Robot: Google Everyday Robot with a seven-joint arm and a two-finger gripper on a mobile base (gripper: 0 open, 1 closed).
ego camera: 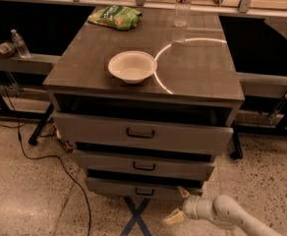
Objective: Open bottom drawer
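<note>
The bottom drawer point(114, 186) is the narrowest grey front at the foot of the cabinet, with a small black bar handle point(144, 191). It stands out a little from the cabinet, as do the two drawers above it. My gripper point(178, 205) is low at the right of this drawer, just off its front right corner, on a white arm coming in from the lower right. Its two pale fingers are spread apart with nothing between them. The upper fingertip point(183, 191) is close to the drawer front, to the right of the handle.
The mid-sized drawer point(143, 164) and the widest drawer point(141, 133) sit above. On the cabinet top point(202, 73) are a white bowl point(132, 66), a green chip bag point(116, 16) and a water bottle point(184, 4). A black cable point(60, 166) and blue floor tape point(136, 215) lie below.
</note>
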